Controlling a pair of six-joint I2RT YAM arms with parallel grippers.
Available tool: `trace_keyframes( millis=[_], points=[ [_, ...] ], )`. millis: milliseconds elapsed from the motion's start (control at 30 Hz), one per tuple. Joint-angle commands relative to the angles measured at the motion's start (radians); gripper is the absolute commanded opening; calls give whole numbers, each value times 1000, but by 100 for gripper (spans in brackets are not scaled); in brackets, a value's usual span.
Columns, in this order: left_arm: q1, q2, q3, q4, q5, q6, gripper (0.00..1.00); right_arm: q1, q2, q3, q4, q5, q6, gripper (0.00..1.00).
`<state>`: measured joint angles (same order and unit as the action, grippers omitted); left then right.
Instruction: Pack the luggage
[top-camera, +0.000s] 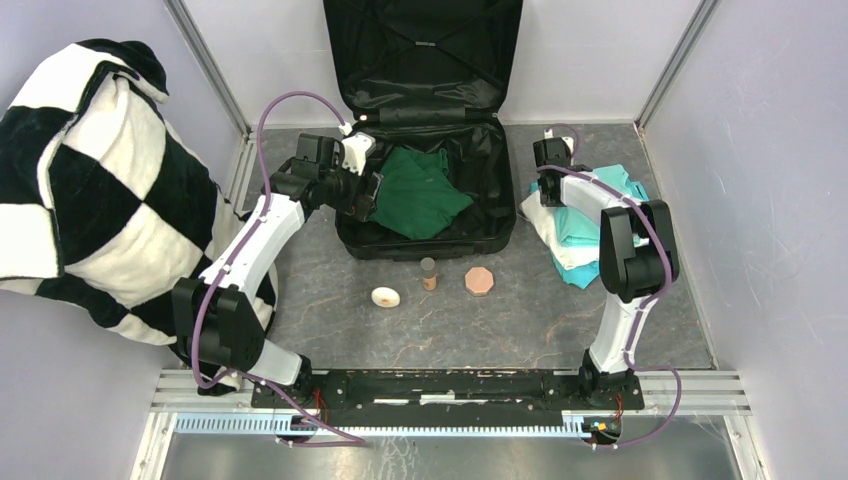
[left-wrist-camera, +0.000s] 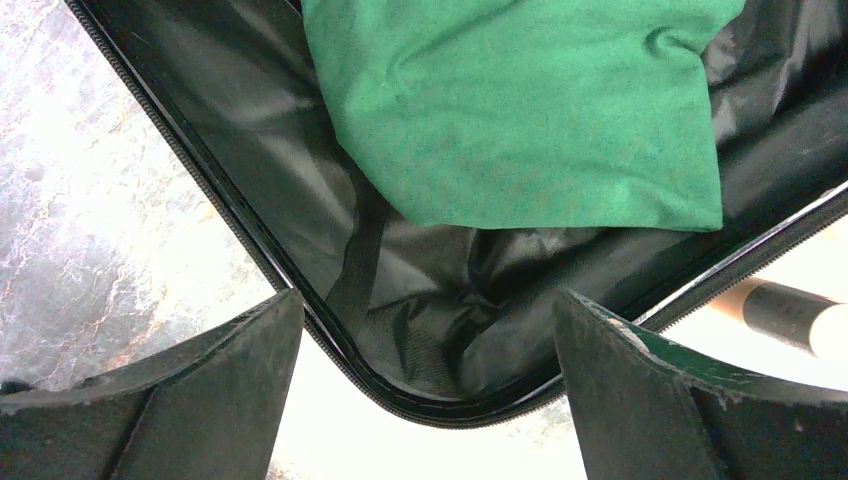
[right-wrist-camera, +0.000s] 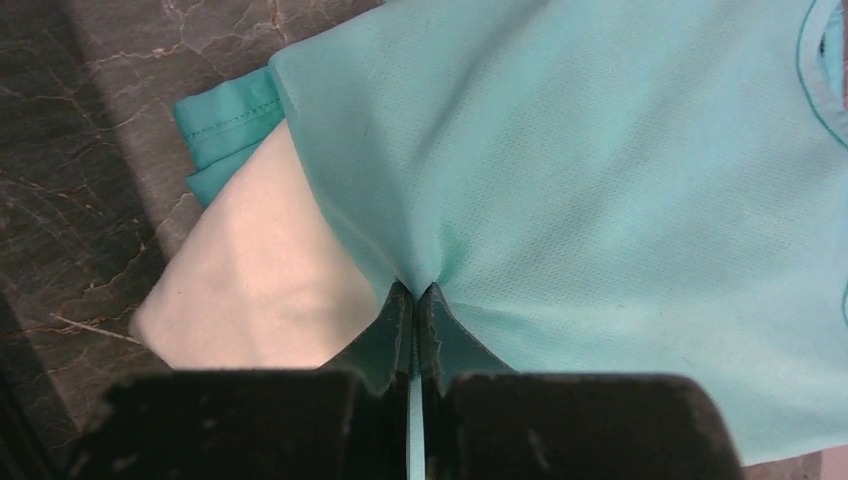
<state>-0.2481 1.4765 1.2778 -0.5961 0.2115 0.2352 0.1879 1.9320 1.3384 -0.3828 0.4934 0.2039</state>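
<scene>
**Top view.** The black suitcase (top-camera: 425, 130) lies open at the back of the table (top-camera: 450, 330), its base flat and its lid upright against the rear wall. Black lining shows in both halves. A crumpled green cloth (top-camera: 420, 190) fills the middle of the base. The left claw (top-camera: 370, 198) hangs over the left rim of the base, beside the green cloth. The right claw (top-camera: 547, 190) is down on a teal shirt (top-camera: 590, 215), which lies on a white cloth (top-camera: 555, 235) just right of the suitcase. A white disc (top-camera: 385, 297), a small bottle (top-camera: 429, 273) and a pink block (top-camera: 480, 281) stand in a row near the front wall of the base. A checkered blanket (top-camera: 90, 180) is heaped at far left.

**Left wrist view.** The left claw (left-wrist-camera: 425, 400) is released, jaws wide apart and holding nothing. Below it are the zipped rim of the suitcase (left-wrist-camera: 250, 230), a lining strap (left-wrist-camera: 355, 265) and the green cloth (left-wrist-camera: 520, 110).

**Right wrist view.** The right claw (right-wrist-camera: 415, 300) is clenched on a pinched fold of the teal shirt (right-wrist-camera: 600, 180). The white cloth (right-wrist-camera: 260, 290) shows beneath it.
</scene>
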Motion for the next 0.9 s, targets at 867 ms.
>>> trace_keyframes(
  millis=[867],
  points=[
    [1, -69, 1, 18, -60, 53, 100, 281, -126, 228, 147, -584, 303, 0]
  ],
)
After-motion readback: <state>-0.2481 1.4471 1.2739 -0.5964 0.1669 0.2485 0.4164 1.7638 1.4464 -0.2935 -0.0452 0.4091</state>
